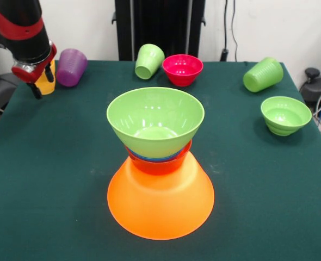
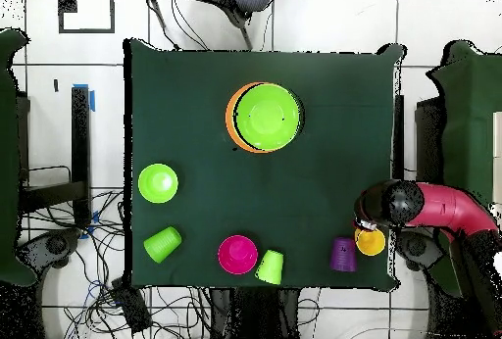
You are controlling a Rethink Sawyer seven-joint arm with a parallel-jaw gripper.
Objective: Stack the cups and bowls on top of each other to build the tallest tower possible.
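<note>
The tower stands mid-table: the huge orange bowl (image 1: 160,204) upside down as base, the red-orange bowl (image 1: 159,165) on it, a blue bowl's rim (image 1: 147,157) showing, and the large light green bowl (image 1: 155,120) on top, which also shows in the overhead view (image 2: 266,117). My gripper (image 1: 42,81) (image 2: 367,227) is at the upright yellow cup (image 1: 46,84) (image 2: 372,243), right against it at the table's far left corner. The purple cup (image 1: 71,67) (image 2: 343,253) lies beside it. A pink bowl (image 1: 182,69), two light green cups (image 1: 148,61) (image 1: 263,74) and a small green bowl (image 1: 284,114) sit apart.
The loose pieces lie along the far edge and the right side of the table (image 1: 51,179) in the front view. The pedestal (image 1: 159,27) stands behind the far edge. Cables and furniture surround the table in the overhead view.
</note>
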